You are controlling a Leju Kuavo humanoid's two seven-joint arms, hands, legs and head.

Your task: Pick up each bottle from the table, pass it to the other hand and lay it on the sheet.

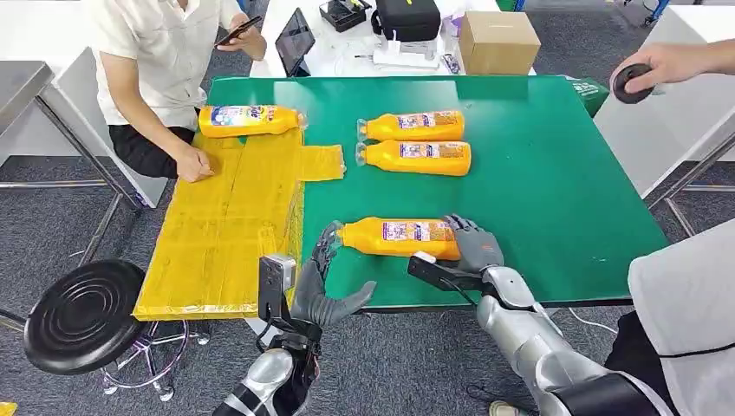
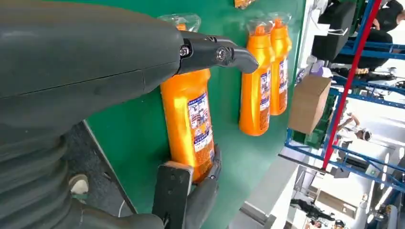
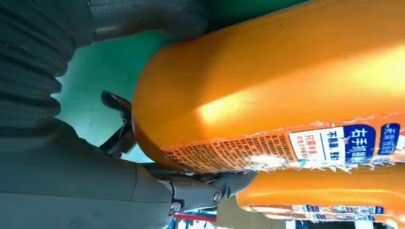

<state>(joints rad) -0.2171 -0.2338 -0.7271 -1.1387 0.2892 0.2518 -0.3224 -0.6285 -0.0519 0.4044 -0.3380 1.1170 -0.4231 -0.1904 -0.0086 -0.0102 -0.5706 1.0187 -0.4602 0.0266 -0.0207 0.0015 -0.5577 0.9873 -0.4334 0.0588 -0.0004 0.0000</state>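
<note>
A: Starting nearest the camera, low in the head view, the left robot hand (image 1: 325,290) has its grey ribbed cover and dark fingers spread apart, holding nothing, just beside the cap end of the near bottle (image 1: 400,237).

B: And the right robot hand (image 1: 475,245)?

A: It wraps the base of that bottle, fingers curled over the rounded end. In the right wrist view the glossy orange plastic fills the space between thumb and fingers (image 3: 191,191), so it grips the bottle, which is held on its side above the lower middle of the green worktop (image 1: 555,173).

B: What is the bottle like?

A: Smooth, shiny orange plastic, flattened oval body tapering to a narrow neck, with a printed label whose edges look torn and crinkled. The left wrist view shows a clear film over the cap.

B: Further up?

A: Two more bottles (image 1: 414,143) of the same shape lie side by side at the centre of the frame, necks pointing left, touching or nearly so. The worktop surface is matte green, flat, with a straight edge.

B: The sheet?

A: A yellow sheet (image 1: 227,227), creased and slightly glossy, covers the left of the worktop. One bottle on the sheet (image 1: 250,120) lies at its upper end. A seated person's hand (image 1: 194,165) rests on the sheet at upper left. A round black stool (image 1: 85,314) sits at lower left, and a cardboard box (image 1: 498,42) at the top.
</note>
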